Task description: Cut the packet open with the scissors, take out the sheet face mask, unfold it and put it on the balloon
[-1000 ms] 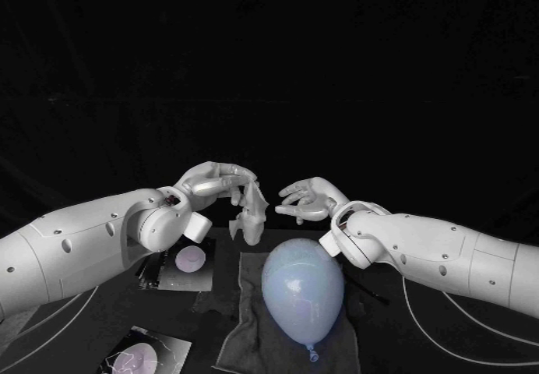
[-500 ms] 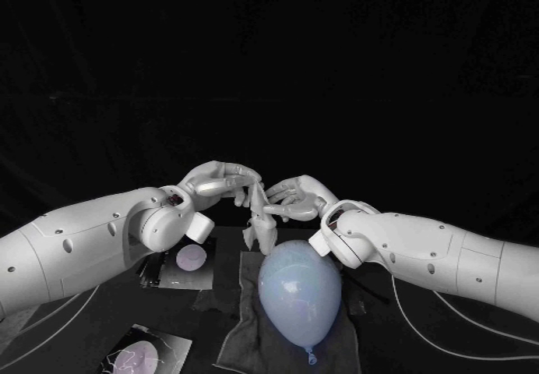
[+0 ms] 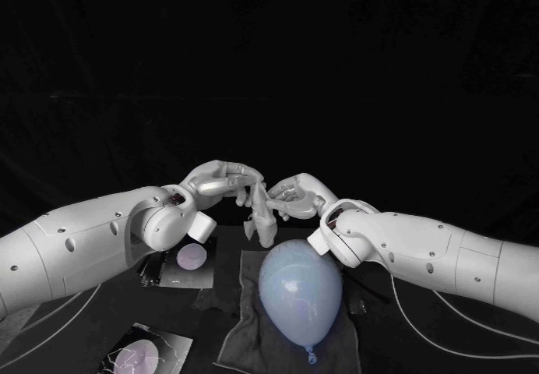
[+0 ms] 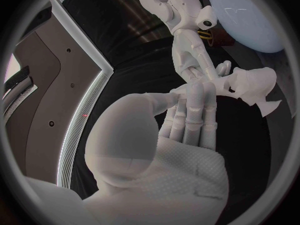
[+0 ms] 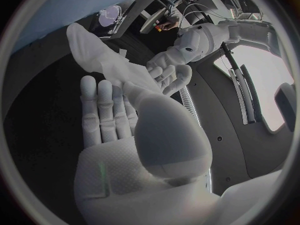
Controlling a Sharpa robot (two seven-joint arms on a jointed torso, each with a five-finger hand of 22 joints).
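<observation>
Closer than before, my right hand (image 3: 294, 196) touches the sheet face mask (image 3: 262, 220), which my left hand (image 3: 225, 181) pinches just beside the balloon (image 3: 300, 292); right-hand grasp: I cannot tell.

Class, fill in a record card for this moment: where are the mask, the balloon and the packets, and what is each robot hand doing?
Mask: folded, hanging by the far end of the balloon, not laid on it
Balloon: lies on a cloth
Left robot hand: holds the mask's top
Right robot hand: at the mask's top; grip unclear
Packets: two on the table, one left of the cloth, one nearer the robot
</observation>
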